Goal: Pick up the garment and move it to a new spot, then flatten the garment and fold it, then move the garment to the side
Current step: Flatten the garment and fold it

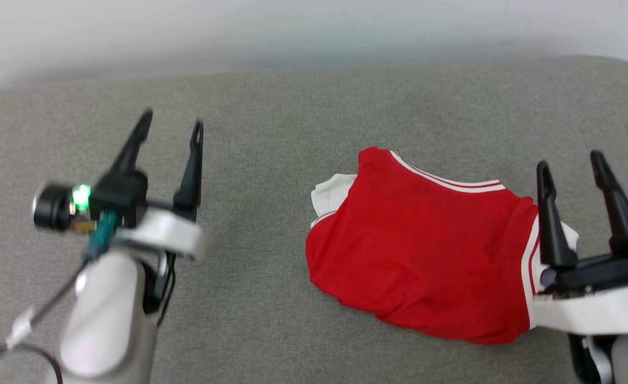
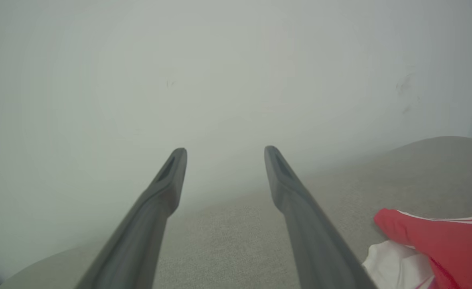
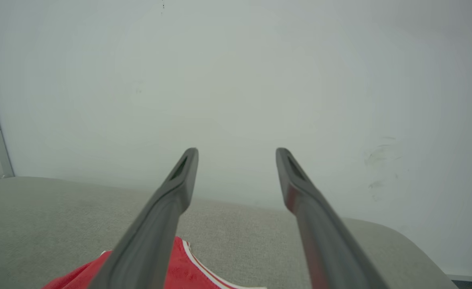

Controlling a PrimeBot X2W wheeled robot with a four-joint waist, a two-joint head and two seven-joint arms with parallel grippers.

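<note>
Dark right fingers (image 1: 551,224) apart by garment (image 1: 426,250)

The surface (image 1: 292,106) is grey woven cloth, matt and faintly rough. The garment (image 1: 426,245) is red cloth, matt and creased, with white cloth sleeves (image 1: 332,193). Left of the garment, the left gripper (image 1: 173,118) has matt black jaws, plastic by the look, on a glossy white shell (image 1: 159,234); right of it, the right gripper (image 1: 569,158) matches. Beyond the garment, the wall (image 2: 219,60) is smooth and matt.
</note>
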